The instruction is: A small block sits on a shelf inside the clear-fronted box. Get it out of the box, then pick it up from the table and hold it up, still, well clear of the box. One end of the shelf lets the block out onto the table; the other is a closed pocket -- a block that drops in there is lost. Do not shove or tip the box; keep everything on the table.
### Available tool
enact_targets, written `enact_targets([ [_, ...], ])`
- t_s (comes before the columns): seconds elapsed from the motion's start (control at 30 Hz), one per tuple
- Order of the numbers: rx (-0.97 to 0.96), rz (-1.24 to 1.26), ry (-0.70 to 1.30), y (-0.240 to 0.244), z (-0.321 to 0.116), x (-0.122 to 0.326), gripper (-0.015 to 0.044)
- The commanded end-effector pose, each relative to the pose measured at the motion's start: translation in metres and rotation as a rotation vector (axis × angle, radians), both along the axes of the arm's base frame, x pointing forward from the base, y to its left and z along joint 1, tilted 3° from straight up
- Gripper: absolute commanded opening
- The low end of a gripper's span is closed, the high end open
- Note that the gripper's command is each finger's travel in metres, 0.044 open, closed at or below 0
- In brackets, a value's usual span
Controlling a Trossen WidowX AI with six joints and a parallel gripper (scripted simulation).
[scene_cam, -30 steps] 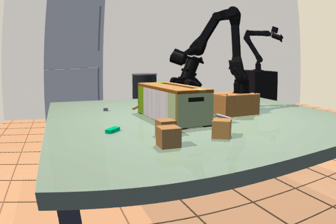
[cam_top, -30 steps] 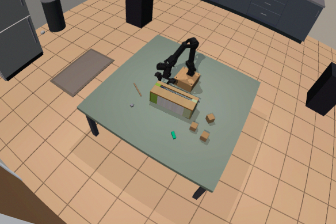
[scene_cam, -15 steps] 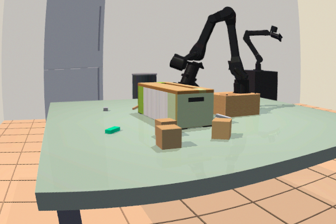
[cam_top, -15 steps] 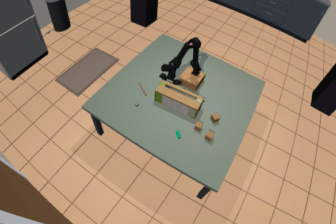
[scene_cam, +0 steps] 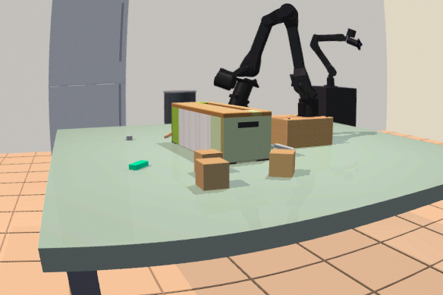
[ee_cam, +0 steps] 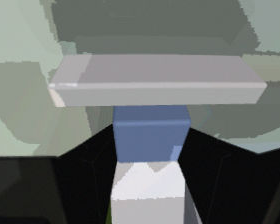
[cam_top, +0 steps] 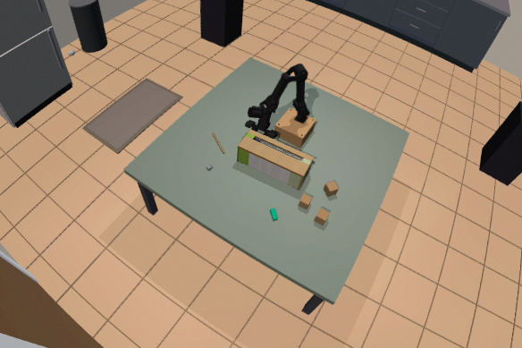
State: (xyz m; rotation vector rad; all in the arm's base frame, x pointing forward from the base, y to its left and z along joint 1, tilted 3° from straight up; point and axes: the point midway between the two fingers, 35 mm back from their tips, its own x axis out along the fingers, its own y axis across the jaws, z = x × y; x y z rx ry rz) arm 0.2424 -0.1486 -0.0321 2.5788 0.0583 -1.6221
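Observation:
The long box (cam_top: 272, 153) (scene_cam: 243, 141) stands upright on the table (cam_top: 188, 180) (scene_cam: 114, 205), with a slotted wooden top and a green panel at one end. I cannot make out the small block on its shelf; the front panel looks pale and shows nothing clearly. My gripper (ee_cam: 144, 130) is low behind the box near the green end, its tips hidden by the box in the top and exterior views. In the wrist view its black fingers meet both sides of a blue piece (ee_cam: 151, 140). That piece sits between a pale crossbar (ee_cam: 156, 75) and a white strip (ee_cam: 148, 182).
Three wooden cubes (cam_top: 331, 188) (cam_top: 306, 200) (cam_top: 322, 216) and a teal piece (cam_top: 273, 214) (scene_cam: 139, 164) lie in front. A brown stick (cam_top: 218, 143) and a small grey cube (cam_top: 209, 167) (scene_cam: 129, 137) lie beyond the green end. The arm's wooden base (cam_top: 295, 128) stands close behind the box.

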Motion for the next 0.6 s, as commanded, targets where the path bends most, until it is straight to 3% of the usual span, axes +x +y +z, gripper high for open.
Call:
enact_targets([
  [0.0, 0.001, 0.003, 0.003, 0.001, -0.001, -0.001, 0.0055],
  [0.07, 0.001, 0.003, 0.002, 0.001, 0.001, -0.001, 0.0003],
  [0.57, 0.0, 0.0, -0.001, 0.003, 0.062, -0.001, 0.0],
])
